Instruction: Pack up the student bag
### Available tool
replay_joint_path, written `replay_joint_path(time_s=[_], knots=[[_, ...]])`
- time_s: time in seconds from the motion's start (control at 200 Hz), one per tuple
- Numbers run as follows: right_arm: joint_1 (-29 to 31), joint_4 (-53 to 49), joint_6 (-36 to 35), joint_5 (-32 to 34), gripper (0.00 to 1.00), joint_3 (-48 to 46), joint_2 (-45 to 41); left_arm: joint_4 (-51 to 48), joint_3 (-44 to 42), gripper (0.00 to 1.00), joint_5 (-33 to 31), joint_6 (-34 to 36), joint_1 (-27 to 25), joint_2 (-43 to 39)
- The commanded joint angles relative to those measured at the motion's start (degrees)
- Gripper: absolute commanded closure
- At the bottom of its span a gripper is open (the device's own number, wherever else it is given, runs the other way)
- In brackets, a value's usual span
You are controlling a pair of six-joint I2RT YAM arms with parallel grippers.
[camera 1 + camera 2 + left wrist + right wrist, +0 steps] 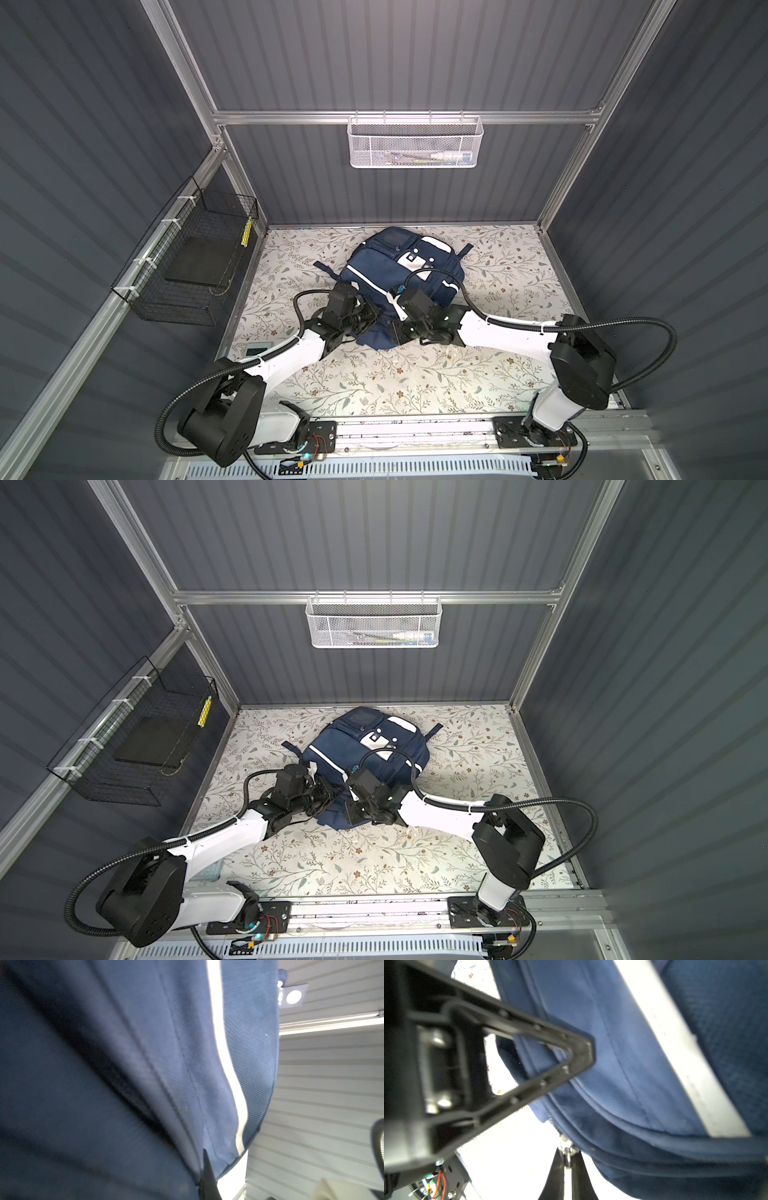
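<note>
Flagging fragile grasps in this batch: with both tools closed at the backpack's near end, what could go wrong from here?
1. The right tool grips only the small metal zip pull at its tips; tugging could slip it free.
2. The left tool seems to pinch just a seam of the student bag; if that slips, the bag may drag instead of unzipping.

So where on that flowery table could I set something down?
Free: the table strip between student bag and front rail; also between bag and right wall. Crowded: the bag's near end, where left claw and right claw work.
</note>
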Motion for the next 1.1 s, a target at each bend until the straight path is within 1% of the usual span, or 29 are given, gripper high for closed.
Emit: replay_joint_path(time_s=[0.0,0.095,0.175,0.24,0.43,0.535,0.69,0.735,0.75,0.775,0.8,0.871,0.916,0.951,0.996,1.096], knots=[[-4.59,-4.35,-0.18,2.51,1.0,-5.17,-5.57,-4.65,2.17,1.0,-1.33,4.07,1.83,-3.25],[-11.58,-4.84,-1.96,2.02,1.0,-9.4,-8.79,-7.12,1.9,1.0,0.25,4.86,3.45,-5.3],[-17.33,-6.13,-4.61,0.43,1.0,-9.73,-9.43,-9.85,1.72,1.0,-0.18,6.01,4.32,-7.52],[-21.05,-6.72,-6.91,0.78,1.0,-9.37,-9.71,-10.84,1.25,1.0,-0.1,6.07,4.94,-9.04],[-32.33,-7.21,-11.24,-2.2,1.0,-4.4,-4.07,-11.98,0.92,1.0,0.55,5.93,5.08,-10.24],[-35.24,-6.76,-11.83,-3.0,1.0,-2.54,-2.17,-11.85,0.5,1.0,1.35,5.76,5.1,-10.34],[-35.95,-6.59,-11.75,-2.71,1.0,-1.72,-1.98,-11.28,-0.28,1.0,1.05,5.44,5.08,-10.67],[-35.91,-6.41,-11.66,-3.19,1.0,-1.72,-2.13,-10.15,-0.38,1.0,1.82,5.45,5.05,-10.5],[-35.91,-6.37,-11.66,-3.61,0.99,-1.79,-2.36,-9.6,-0.54,0.97,2.23,5.48,5.04,-10.28],[-35.85,-6.18,-11.7,-4.11,0.94,-2.0,-2.72,-8.72,-0.55,0.85,2.89,5.48,4.99,-10.01],[-35.68,-5.68,-11.8,-4.83,0.89,-2.26,-3.27,-8.1,-0.48,0.76,3.45,5.71,5.01,-9.8],[-34.88,-4.75,-12.55,-6.22,0.68,-3.17,-5.19,-9.12,0.7,0.56,3.73,7.54,5.03,-9.79],[-34.08,-4.81,-13.07,-5.71,0.57,-3.51,-6.68,-11.75,2.22,0.43,2.58,9.88,5.09,-10.32],[-33.44,-4.72,-13.49,-5.24,0.52,-3.88,-7.88,-15.2,3.95,0.36,0.98,11.99,5.08,-11.12],[-32.81,-4.57,-13.76,-4.57,0.49,-4.46,-9.46,-19.7,6.31,0.31,-1.76,15.06,5.08,-12.22],[-32.42,-3.91,-13.34,-5.21,0.44,-5.4,-12.09,-28.78,11.14,0.16,-6.82,21.03,5.25,-13.39]])
